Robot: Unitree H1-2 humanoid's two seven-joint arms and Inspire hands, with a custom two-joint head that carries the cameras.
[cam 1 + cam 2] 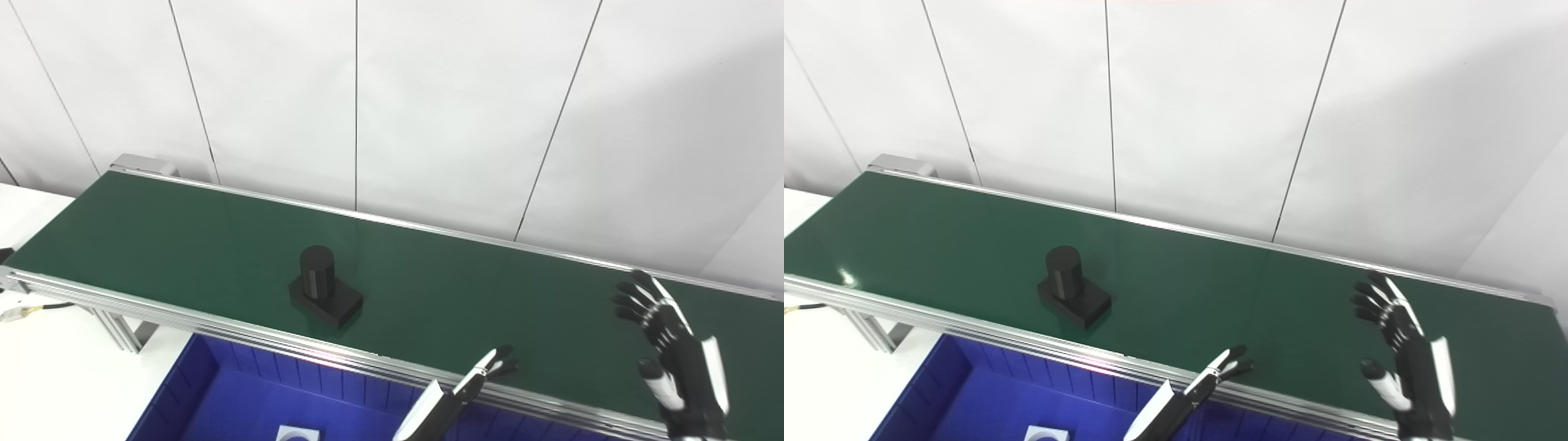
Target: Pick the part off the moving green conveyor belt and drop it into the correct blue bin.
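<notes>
The matte black part [323,286], an upright cylinder on a rectangular base, rests on the smooth green conveyor belt [184,239]. The right hand [674,355] hovers with fingers spread wide; the left hand [478,376] shows straight, close-set fingers, both empty.

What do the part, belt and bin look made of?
Part: matte black, likely plastic, possibly 3D-printed; no shine, cylinder on a rectangular base.
Belt: smooth green sheet, probably PVC or rubber; soft sheen with faint reflections. Its rails look like brushed aluminium.
Bin: glossy blue moulded plastic, judging by its ribbed walls.
</notes>
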